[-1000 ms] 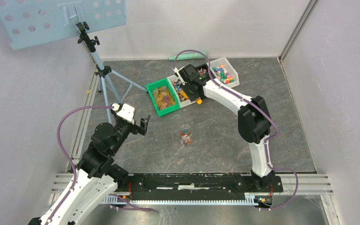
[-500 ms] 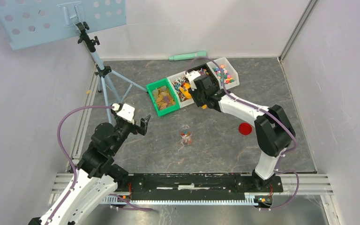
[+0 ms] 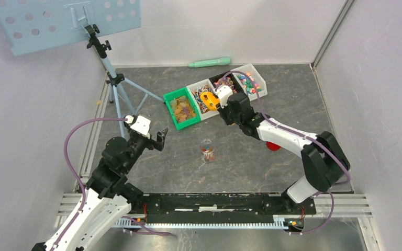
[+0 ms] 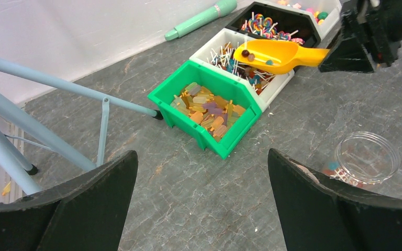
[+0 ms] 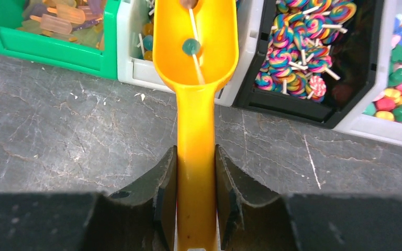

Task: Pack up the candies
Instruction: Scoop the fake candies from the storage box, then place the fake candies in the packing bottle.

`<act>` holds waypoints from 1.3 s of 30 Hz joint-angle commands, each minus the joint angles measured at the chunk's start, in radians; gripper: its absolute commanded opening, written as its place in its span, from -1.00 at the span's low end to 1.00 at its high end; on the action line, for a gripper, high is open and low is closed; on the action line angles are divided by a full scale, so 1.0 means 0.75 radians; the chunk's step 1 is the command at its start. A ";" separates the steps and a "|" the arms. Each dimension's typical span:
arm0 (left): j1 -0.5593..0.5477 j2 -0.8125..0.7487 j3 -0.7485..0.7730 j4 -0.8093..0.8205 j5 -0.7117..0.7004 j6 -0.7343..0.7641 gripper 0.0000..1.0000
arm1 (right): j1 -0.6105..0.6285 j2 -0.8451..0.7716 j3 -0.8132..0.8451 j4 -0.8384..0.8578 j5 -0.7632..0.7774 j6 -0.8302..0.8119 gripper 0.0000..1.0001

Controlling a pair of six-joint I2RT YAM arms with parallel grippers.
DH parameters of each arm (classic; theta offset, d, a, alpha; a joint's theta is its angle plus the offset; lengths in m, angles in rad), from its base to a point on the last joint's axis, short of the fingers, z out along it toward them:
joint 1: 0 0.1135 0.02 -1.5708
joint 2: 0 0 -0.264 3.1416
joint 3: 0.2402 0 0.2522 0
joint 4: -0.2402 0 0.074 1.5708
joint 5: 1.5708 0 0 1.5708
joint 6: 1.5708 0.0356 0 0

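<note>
Left gripper (image 4: 201,209) recorded with jaws spread wide, nothing held. Beyond it a clear jar (image 4: 367,157) is seen on the table, a few candies (image 3: 207,152) inside. Farther out, the right gripper (image 5: 196,172) is clamped on the yellow scoop (image 5: 196,94), its bowl carrying several candies above the white bin (image 5: 136,73), between green bin (image 5: 52,49) and black bin (image 5: 293,110).
</note>
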State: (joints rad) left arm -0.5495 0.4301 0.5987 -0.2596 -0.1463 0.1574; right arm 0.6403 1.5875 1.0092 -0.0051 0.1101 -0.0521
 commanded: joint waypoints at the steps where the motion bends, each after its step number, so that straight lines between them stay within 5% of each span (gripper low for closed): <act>1: 0.001 0.005 0.001 0.041 0.006 -0.025 1.00 | 0.001 -0.154 -0.038 0.162 -0.018 -0.049 -1.00; 13: 0.000 0.008 -0.001 0.042 0.010 -0.023 1.00 | 0.001 -0.496 -0.106 -0.007 -0.050 -0.254 -1.00; 25: 0.000 -0.008 -0.009 0.048 0.008 -0.010 1.00 | 0.001 -0.858 -0.113 -0.529 -0.261 -0.684 -1.00; 39: 0.001 -0.008 -0.005 0.042 0.010 -0.009 1.00 | 0.001 -1.144 -0.172 -0.884 -0.436 -0.874 -1.00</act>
State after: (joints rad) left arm -0.5495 0.4309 0.5983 -0.2596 -0.1459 0.1577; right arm 0.6403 0.7547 0.8799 -0.5892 -0.1501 -0.6399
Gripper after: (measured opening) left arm 0.996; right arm 0.328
